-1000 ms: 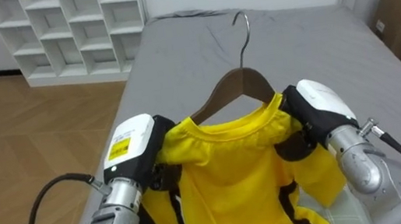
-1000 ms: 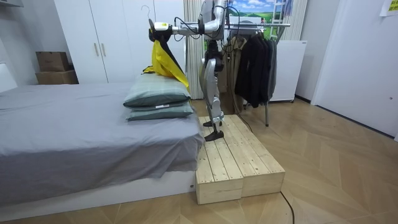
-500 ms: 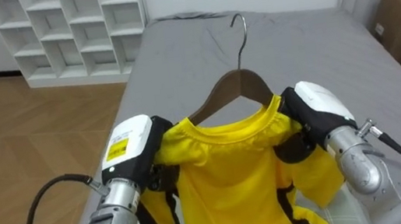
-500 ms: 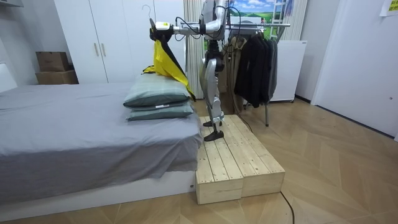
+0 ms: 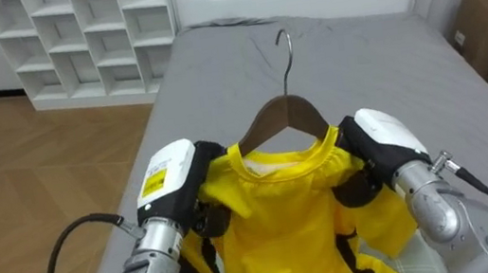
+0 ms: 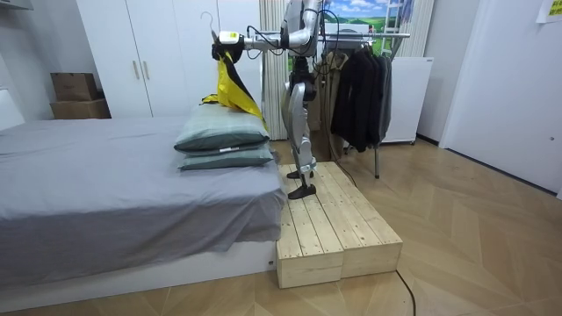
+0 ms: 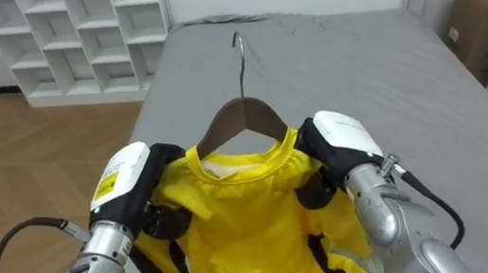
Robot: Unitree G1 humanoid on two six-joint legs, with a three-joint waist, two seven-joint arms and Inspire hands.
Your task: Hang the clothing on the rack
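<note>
A yellow shirt [image 5: 283, 212] with black trim hangs on a wooden hanger [image 5: 281, 115] whose metal hook [image 5: 282, 50] points up. I hold it in front of me above the grey bed [image 5: 367, 62]. My left hand [image 5: 168, 171] is curled on the shirt's left shoulder at the hanger's end. At the other shoulder my right hand [image 5: 383, 141] is curled on the cloth the same way. In the room view I stand on a wooden platform [image 6: 329, 219] beside the bed, and the shirt [image 6: 230, 83] is held out over the pillows [image 6: 224, 140].
A clothes rack [image 6: 356, 79] with dark garments stands behind me. White cube shelves [image 5: 77, 35] line the far wall to the left, and a cardboard box [image 5: 486, 16] sits at the right. White wardrobe doors [image 6: 149, 53] stand beyond the bed.
Both hands have edged slightly inward along the hanger, and the pale inside of the shirt's collar now shows below the hanger's neck.
</note>
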